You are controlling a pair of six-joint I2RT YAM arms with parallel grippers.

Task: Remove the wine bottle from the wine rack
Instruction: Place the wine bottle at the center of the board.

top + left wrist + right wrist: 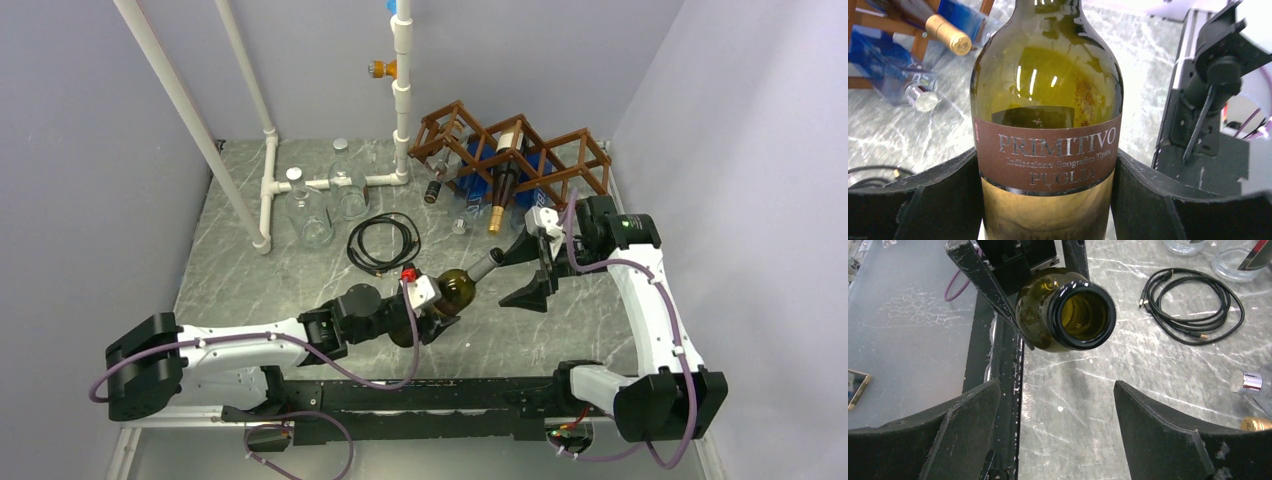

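Wine bottle (pixel 455 290) of dark olive glass lay tilted near the middle of the overhead frame, off the wine rack (pixel 520 150) and well apart from it, above the grey marbled table (pixel 250 270).

At lower left, the left arm reached in towards centre. The left gripper (pixel 428 305) was clamped across the bottle's body. In the left wrist view its black fingers (pixel 943 195) pressed both sides of the brown label, which filled the lower middle of that frame.

From that grip, the bottle's long axis ran from lower left to upper right, with the base at the left gripper and the neck pointing at the right gripper (pixel 522 272). The left arm was plainly the nearer one, being the one in contact.

Right of centre, the right gripper stood spread wide with nothing between its jaws. In the right wrist view the bottle's uncorked mouth faced the camera at upper centre. It sat beyond the two fingertips (pixel 1143 410) at the bottom of the frame and touched neither.

At upper right the rack held other bottles, one of them gold-capped (pixel 503 190).

Any coming move, such as handing the bottle over, seemed to rest with both arms.
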